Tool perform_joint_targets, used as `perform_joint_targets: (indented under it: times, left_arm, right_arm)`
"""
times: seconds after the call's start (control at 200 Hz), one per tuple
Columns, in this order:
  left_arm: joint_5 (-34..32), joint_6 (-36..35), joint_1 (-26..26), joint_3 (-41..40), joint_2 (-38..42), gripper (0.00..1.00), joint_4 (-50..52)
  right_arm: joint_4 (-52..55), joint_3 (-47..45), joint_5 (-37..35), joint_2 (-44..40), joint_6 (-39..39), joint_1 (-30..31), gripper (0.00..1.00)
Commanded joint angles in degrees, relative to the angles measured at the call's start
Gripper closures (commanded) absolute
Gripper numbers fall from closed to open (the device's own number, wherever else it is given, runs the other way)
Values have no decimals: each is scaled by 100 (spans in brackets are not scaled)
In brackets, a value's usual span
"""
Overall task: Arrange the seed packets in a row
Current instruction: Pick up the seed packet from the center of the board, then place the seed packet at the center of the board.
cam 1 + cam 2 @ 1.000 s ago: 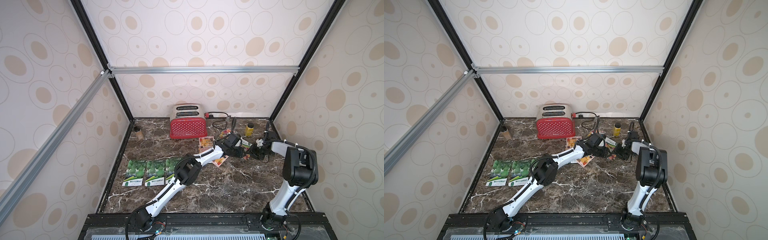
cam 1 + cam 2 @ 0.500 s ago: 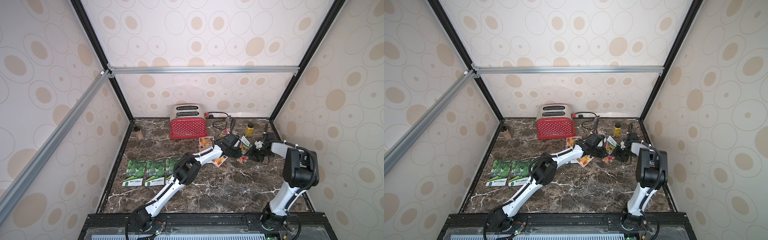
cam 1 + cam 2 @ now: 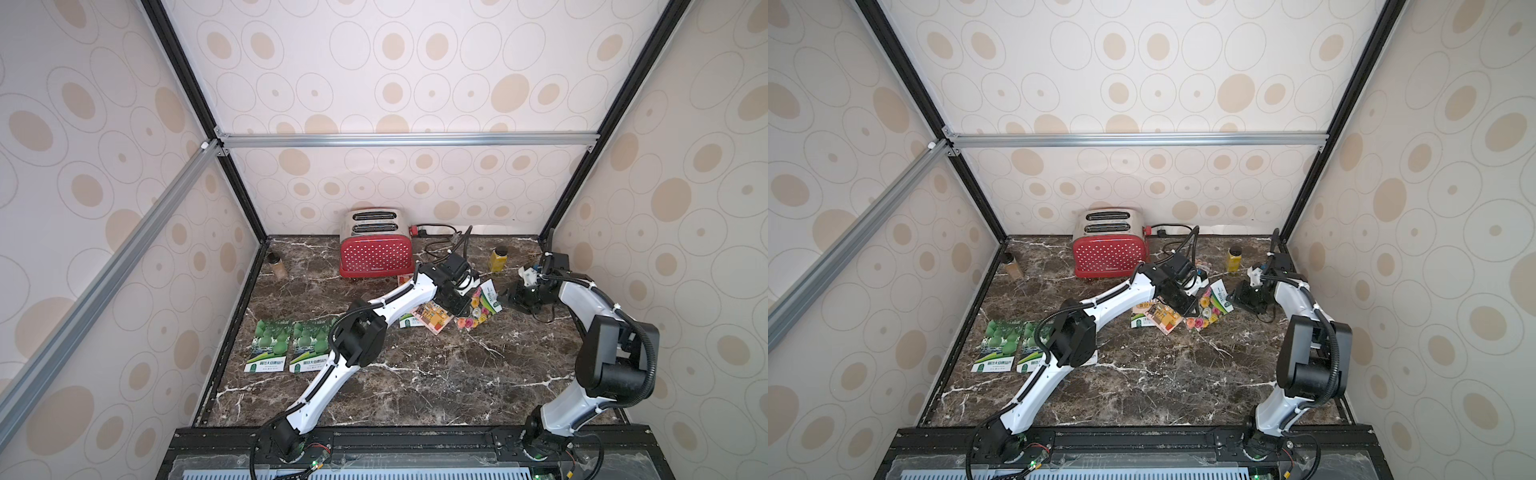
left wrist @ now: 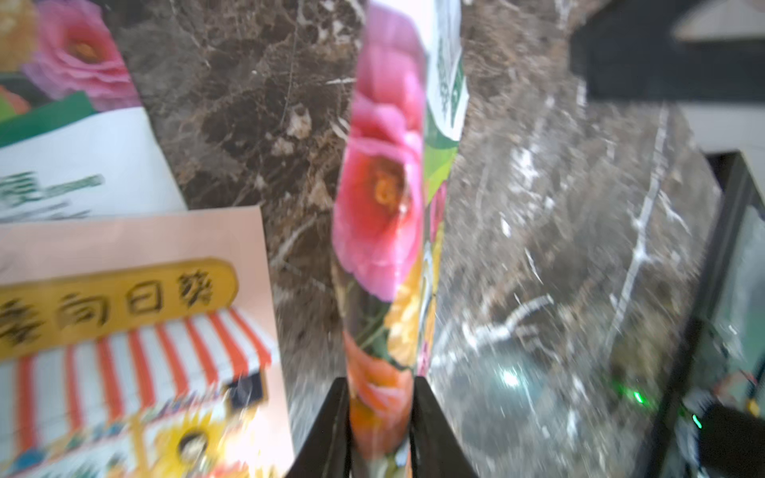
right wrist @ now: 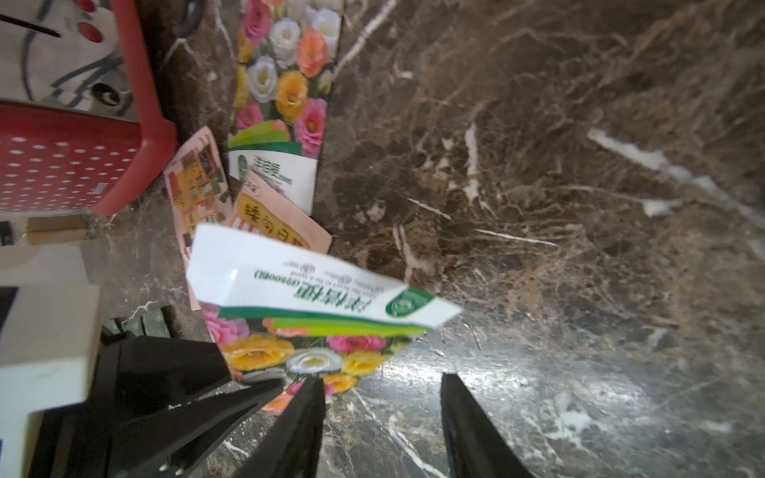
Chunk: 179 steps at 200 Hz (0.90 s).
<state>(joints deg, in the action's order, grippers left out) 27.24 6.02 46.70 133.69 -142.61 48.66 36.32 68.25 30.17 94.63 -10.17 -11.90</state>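
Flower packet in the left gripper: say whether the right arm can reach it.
Probably yes: the right gripper stands open beside the flower packet, nothing between; the left gripper pinches only its far end.

Left gripper (image 3: pixel 465 303) pinching tilted flower packet (image 3: pixel 485 300), green packets (image 3: pixel 269 345) side by side, red toaster (image 3: pixel 376 257)

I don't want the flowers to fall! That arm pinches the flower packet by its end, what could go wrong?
1. The left gripper pinches the flower packet only at one end, and it bends, so it might slip out.
2. The open right gripper is close beside it and could bump it.
3. A peach shop packet lies nearby, so a low swing might drag it.
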Motion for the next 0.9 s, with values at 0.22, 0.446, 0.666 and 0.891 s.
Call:
perform_joint_targets:
  times: [0.22, 0.446, 0.666, 0.891]
  left_arm:
    - [224, -2285, -79, 765, 461, 74, 2682]
    - [-360, -2542, -81, 269, 801, 76, 2722]
    - [-444, -2667, -82, -18, 1085, 77, 2739]
    - [-430, -2914, -82, -9, 1202, 77, 3062]
  right_arm:
    - [-146, 8, 723, -664, 704, 322, 44]
    - [103, 258, 1054, -610, 1104, 722, 43]
    - [266, 338, 1234, -466, 1418, 917, 43]
    - [714, 495, 1177, -170, 2022, 1515, 44]
